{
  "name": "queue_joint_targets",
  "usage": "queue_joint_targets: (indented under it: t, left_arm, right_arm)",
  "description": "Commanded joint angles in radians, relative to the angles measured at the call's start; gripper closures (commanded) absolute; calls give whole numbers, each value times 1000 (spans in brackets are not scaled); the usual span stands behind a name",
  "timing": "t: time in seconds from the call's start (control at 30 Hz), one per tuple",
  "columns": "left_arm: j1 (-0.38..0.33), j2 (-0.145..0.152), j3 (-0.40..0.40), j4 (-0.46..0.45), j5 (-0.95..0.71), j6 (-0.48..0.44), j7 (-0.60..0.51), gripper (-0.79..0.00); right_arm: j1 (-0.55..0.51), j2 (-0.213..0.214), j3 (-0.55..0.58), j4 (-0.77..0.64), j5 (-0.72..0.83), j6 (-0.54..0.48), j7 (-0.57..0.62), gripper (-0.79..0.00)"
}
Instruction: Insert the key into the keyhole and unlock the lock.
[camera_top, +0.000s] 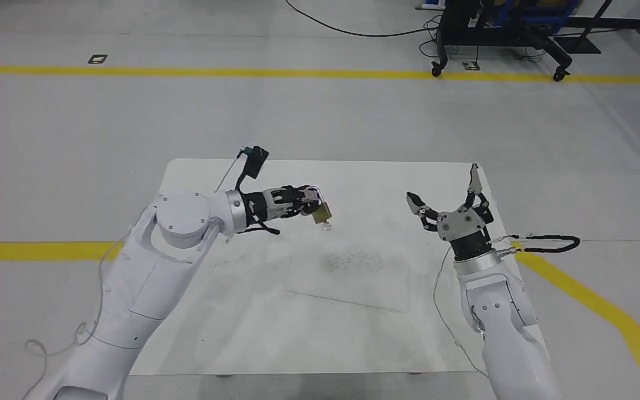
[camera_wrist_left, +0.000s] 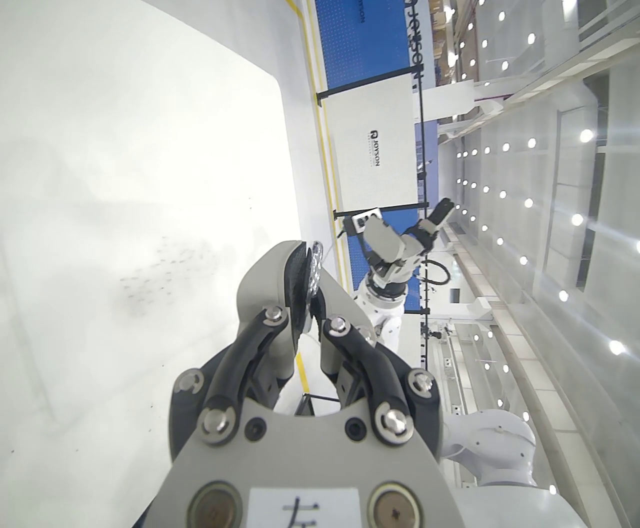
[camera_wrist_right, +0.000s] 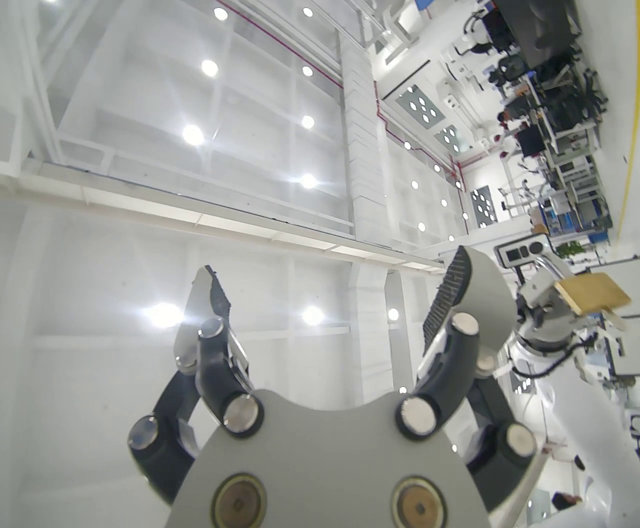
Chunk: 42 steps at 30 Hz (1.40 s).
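- Gripping the brass lock (camera_top: 320, 212), the left gripper (camera_top: 312, 203) is clenched on it above the white table (camera_top: 350, 330), left of centre, with the arm stretched forward and inward.
- Jutting from the lock is a small pale piece (camera_wrist_right: 616, 318); I cannot tell whether it is the key.
- Farther right, the right gripper (camera_top: 442, 185) is spread wide and holds nothing, raised over the table's right side, well apart from the lock.

Left arm (camera_top: 160, 260) and right arm (camera_top: 500, 305) gleam glossy white, a black cable (camera_top: 548, 240) looping off the right wrist. Left end effector (camera_wrist_left: 305, 272): grey plate, black links, silver screws (camera_wrist_left: 392, 422); right end effector (camera_wrist_right: 335, 280) wears ribbed black pads (camera_wrist_right: 444, 286).
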Motion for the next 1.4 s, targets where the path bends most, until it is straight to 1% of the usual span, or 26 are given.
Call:
queue_joint_targets:
  t: [0.0, 0.1, 0.2, 0.27, 0.4, 0.53, 0.6, 0.73, 0.8, 0.83, 0.9, 0.93, 0.97, 1.07, 1.2, 1.27, 1.37]
  left_arm:
    - [-19, -1, 36, 3, 54, 45, -27, 0]
    - [-62, -8, 105, 23, 109, 126, -103, 0]
    - [-100, -16, 170, 42, 198, 217, -118, 0]
    - [-117, -22, 204, 37, 222, 260, -127, 0]
    - [-157, -32, 275, 56, 305, 344, -161, 0]
    - [-186, -41, 300, 95, 312, 359, -172, 0]
    - [-191, -45, 300, 117, 286, 355, -185, 0]
    - [-198, -55, 282, 177, 176, 282, -224, 0]
    - [-209, -59, 279, 202, 151, 263, -231, 0]
    - [-213, -61, 281, 210, 142, 258, -236, -12]
    - [-220, -65, 283, 229, 121, 248, -250, -453]
    - [-224, -67, 284, 237, 114, 242, -253, -594]
    - [-228, -68, 286, 244, 113, 236, -254, -785]
    - [-236, -72, 291, 256, 107, 222, -261, -785]
    - [-235, -72, 281, 249, 83, 188, -269, -785]
    - [-229, -68, 265, 240, 70, 167, -269, -785]
    - [-208, -57, 213, 213, 33, 111, -259, -785]
  right_arm:
    - [2, 0, -1, 1, 2, 30, 1, -785]
    - [2, 0, -1, 1, 2, 30, 1, -785]
    - [2, 0, -1, 1, 2, 30, 1, -785]
    - [2, 0, -1, 1, 2, 30, 1, -785]
    - [2, 0, -1, 1, 2, 30, 1, -785]
    - [2, 0, -1, 1, 2, 30, 1, -785]
    - [2, 0, -1, 1, 2, 30, 1, -785]
    - [2, 0, -1, 1, 2, 30, 1, -785]
    - [2, 0, -1, 1, 2, 30, 1, -785]
    - [2, 0, -1, 1, 2, 30, 1, -785]
    - [2, 0, -1, 1, 2, 30, 1, -785]
    - [2, 0, -1, 1, 2, 30, 1, -785]
    - [2, 0, -1, 1, 2, 30, 1, -785]
    - [2, 0, -1, 1, 2, 30, 1, -785]
    - [2, 0, -1, 1, 2, 30, 1, -785]
    - [2, 0, -1, 1, 2, 30, 1, -785]
    - [2, 0, -1, 1, 2, 30, 1, -785]
